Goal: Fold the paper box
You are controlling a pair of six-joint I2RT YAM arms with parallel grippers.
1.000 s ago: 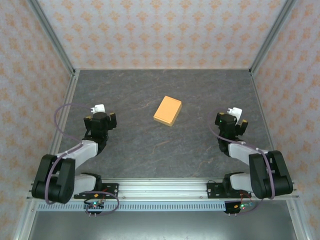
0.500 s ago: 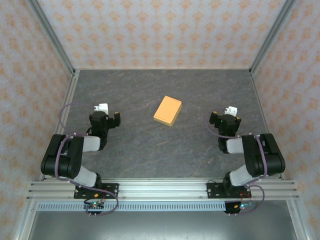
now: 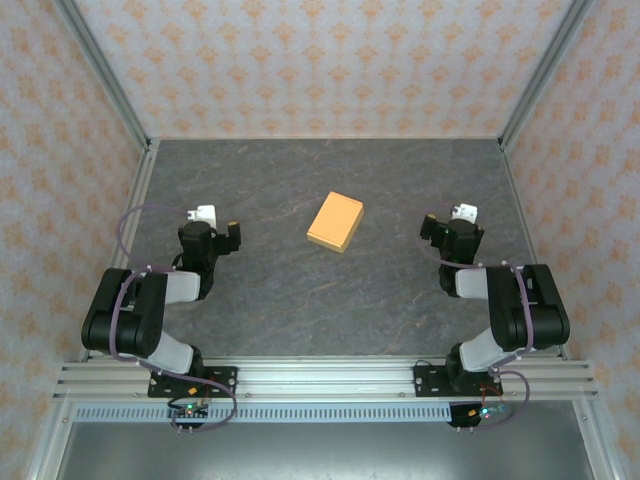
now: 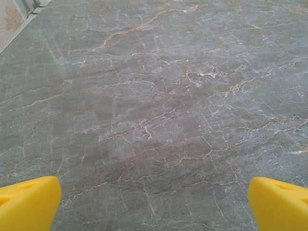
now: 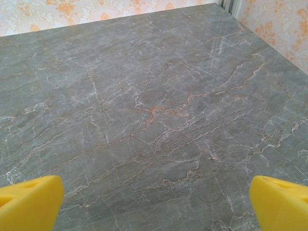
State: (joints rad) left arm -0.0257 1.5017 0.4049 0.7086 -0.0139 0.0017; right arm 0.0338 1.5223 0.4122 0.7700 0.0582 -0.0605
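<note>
okay, i'm seeing the paper box (image 3: 335, 221) lying flat as a closed rectangle mid-table (image 3: 300, 300), well apart from both arms. the left gripper (image 4: 154, 209) and right gripper (image 5: 154, 207) are standing wide apart, holding nothing. i'm judging the fold done. the risk i'm watching is a careless reach nudging it or popping a flap. bare slab is lying all around, with the walls (image 3: 300, 70) sitting far off.

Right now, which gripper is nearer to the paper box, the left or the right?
Right, but only slightly. The right gripper sits to the right of the paper box, the left gripper to its left at a similar gap; both are open.
</note>
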